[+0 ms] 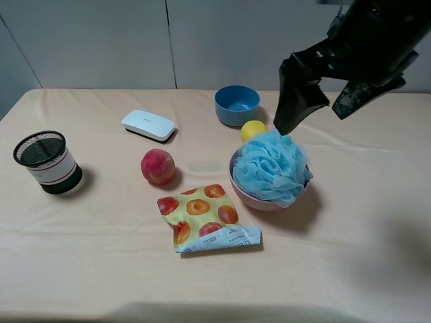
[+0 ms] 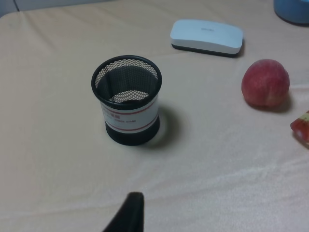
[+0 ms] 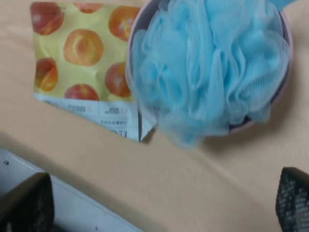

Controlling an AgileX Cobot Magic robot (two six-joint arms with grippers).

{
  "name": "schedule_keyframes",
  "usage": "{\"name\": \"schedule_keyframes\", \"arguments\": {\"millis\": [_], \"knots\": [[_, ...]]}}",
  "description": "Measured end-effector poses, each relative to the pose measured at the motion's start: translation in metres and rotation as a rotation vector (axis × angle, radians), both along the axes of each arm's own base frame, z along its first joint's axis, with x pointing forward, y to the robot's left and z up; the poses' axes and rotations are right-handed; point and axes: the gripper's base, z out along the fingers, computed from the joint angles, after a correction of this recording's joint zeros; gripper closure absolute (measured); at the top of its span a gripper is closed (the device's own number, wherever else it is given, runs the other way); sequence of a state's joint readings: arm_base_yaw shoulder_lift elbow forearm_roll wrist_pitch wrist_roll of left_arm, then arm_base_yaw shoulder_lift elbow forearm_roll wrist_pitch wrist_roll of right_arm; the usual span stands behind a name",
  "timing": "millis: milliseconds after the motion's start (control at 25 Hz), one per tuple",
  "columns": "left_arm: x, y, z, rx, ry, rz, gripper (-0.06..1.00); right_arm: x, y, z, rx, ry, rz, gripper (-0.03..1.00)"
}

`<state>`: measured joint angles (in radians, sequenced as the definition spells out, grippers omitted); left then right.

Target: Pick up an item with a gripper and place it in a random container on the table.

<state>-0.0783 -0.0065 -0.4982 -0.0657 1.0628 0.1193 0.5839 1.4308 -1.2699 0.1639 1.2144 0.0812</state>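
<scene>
Across the beige worktop (image 1: 101, 269), some of the items are lying close to one another. Above the far right area, the right tool (image 1: 322, 108) is hanging with its jaws spread wide, holding nothing; in the right wrist view only its two fingertips (image 3: 29, 203) are showing. Just below it, the light blue bath pouf (image 1: 273, 167) is sitting in the pink bowl (image 1: 259, 200), filling it and spilling over the near rim. Left of the bowl, a yellow snack packet (image 1: 202, 217) printed with orange and red fruit is lying flat; its white strip is carrying small print too blurred to read. At the far left, a black mesh cup (image 2: 127, 99) is standing upright, wearing a white band with red lines and illegible lettering. A blue bowl (image 1: 237, 104), a white case (image 2: 206, 36) with faint unreadable marking, a red peach (image 1: 157, 166) and a lemon (image 1: 252, 129) are completing the layout. Only one dark tip of the left tool (image 2: 126, 215) is showing, so its opening cannot be told.
</scene>
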Motion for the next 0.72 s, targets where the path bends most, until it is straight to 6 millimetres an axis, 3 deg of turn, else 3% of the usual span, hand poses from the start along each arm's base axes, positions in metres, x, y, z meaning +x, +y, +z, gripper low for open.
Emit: {"name": "schedule_keyframes", "arguments": {"millis": [280,720], "knots": [[0.0,0.0,0.0,0.0,0.0,0.0,-0.05,-0.047,-0.032,0.014,0.029,-0.073,0.004,0.27],[0.0,0.0,0.0,0.0,0.0,0.0,-0.05,-0.126,-0.086,0.019,0.109,-0.226,0.002,0.27]]}}
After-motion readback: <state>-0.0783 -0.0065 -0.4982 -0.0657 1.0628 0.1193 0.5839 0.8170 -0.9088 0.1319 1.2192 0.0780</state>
